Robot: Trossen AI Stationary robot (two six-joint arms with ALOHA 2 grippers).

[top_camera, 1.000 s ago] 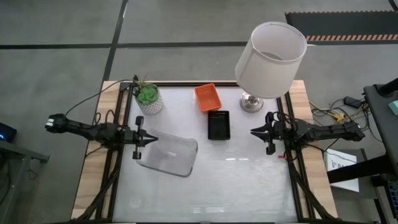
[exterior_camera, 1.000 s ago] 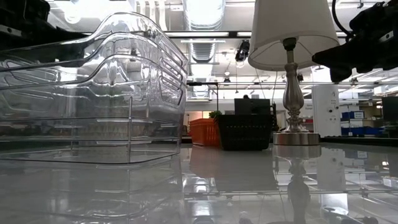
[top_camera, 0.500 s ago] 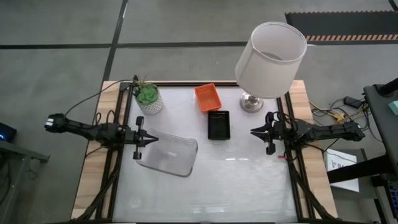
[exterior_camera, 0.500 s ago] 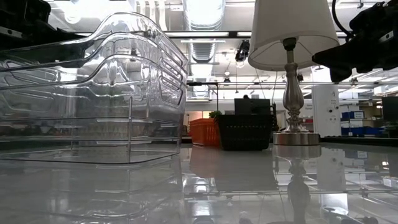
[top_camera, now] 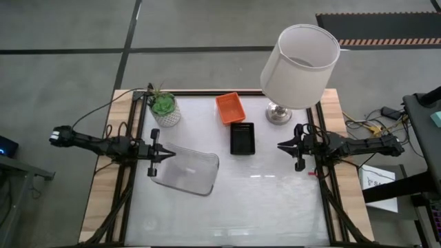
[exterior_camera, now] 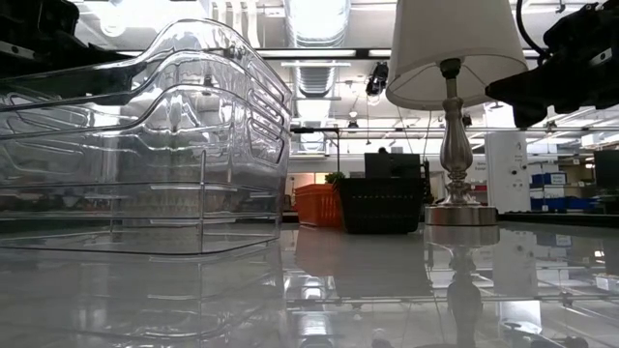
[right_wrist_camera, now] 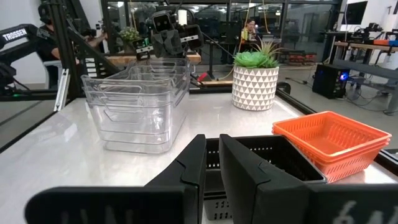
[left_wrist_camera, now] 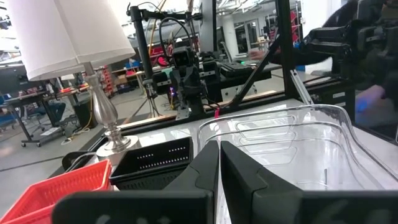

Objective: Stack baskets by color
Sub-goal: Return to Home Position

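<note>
A nested stack of clear trays (top_camera: 189,172) rests on its base at the table's left middle, also seen in the right wrist view as the clear trays (right_wrist_camera: 140,106). Orange baskets (top_camera: 231,108) sit nested at the far middle, and a black basket stack (top_camera: 242,138) sits just nearer, beside them. My left gripper (top_camera: 169,153) is shut and level by the clear trays' left rim, with nothing between its fingers (left_wrist_camera: 205,168). My right gripper (top_camera: 280,145) is shut and level at the table's right side, pointing toward the black baskets (right_wrist_camera: 261,152).
A white-shaded lamp (top_camera: 300,65) stands at the far right corner and a potted green plant (top_camera: 165,108) at the far left. The near half of the white table (top_camera: 262,213) is bare. Dark frame rails run along both side edges.
</note>
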